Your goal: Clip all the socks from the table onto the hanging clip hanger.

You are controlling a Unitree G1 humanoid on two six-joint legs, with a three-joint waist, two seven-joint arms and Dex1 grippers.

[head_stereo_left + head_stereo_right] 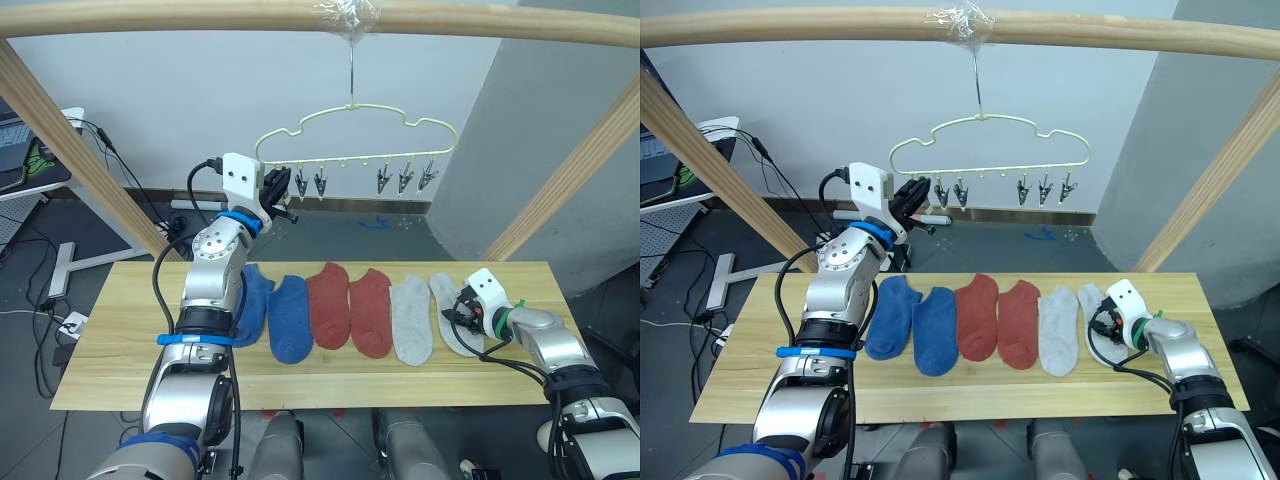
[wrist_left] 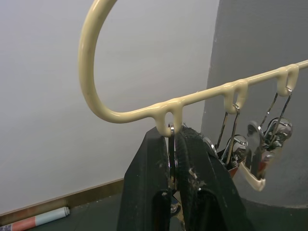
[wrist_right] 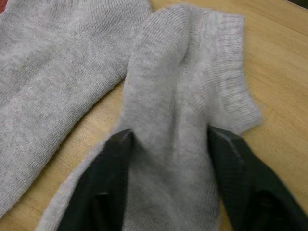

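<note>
Grey sock point(image 3: 178, 120) at the counter's point(image 1: 150, 370) three o'clock end sits between my right tool's point(image 3: 168, 180) spread fingers — I'd pinch its middle; left tool point(image 2: 175, 159) is clamped on the hanger's point(image 1: 350, 108) end clip point(image 2: 172, 144).

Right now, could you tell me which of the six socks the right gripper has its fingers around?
The outer grey sock, at the right end of the row. The right gripper straddles it with open fingers; the other five socks lie untouched.
</note>
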